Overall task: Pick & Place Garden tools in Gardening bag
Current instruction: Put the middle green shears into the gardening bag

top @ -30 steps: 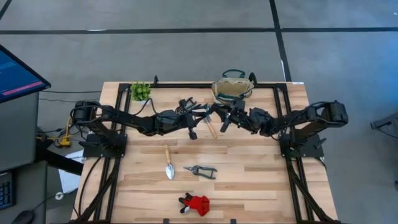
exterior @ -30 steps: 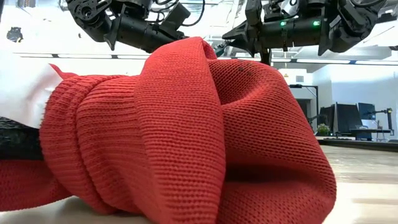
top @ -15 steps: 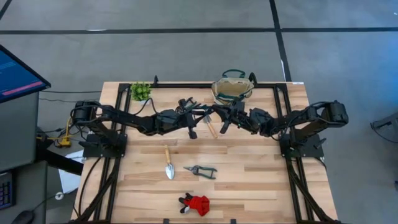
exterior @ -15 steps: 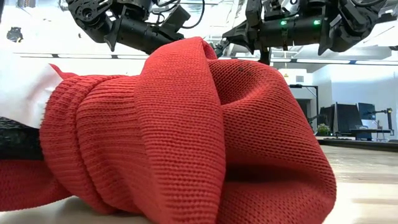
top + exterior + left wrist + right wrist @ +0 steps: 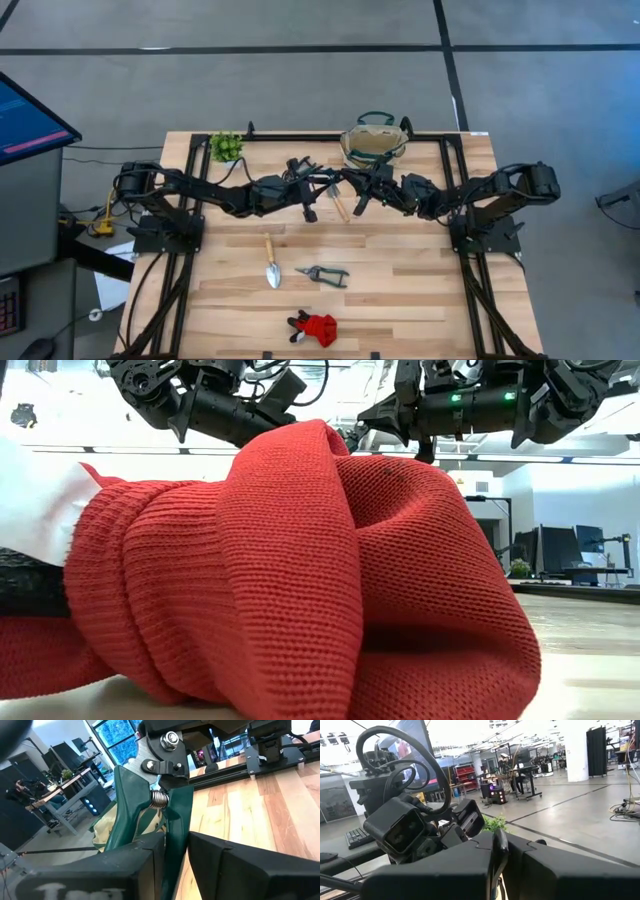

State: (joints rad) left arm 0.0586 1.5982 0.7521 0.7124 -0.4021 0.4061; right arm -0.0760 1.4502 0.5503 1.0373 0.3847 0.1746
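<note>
your right gripper was clamped shut on the shears mid-handover, so they could drop short of the bag.

A small green potted plant stands at the far left corner of the light wooden plank tabletop, just inside its black metal frame. Off the tabletop's left edge, a dark monitor with a blue and red screen stands over the grey floor, which is crossed by dark lines. A yellow connector with cables lies beside that edge.
</note>
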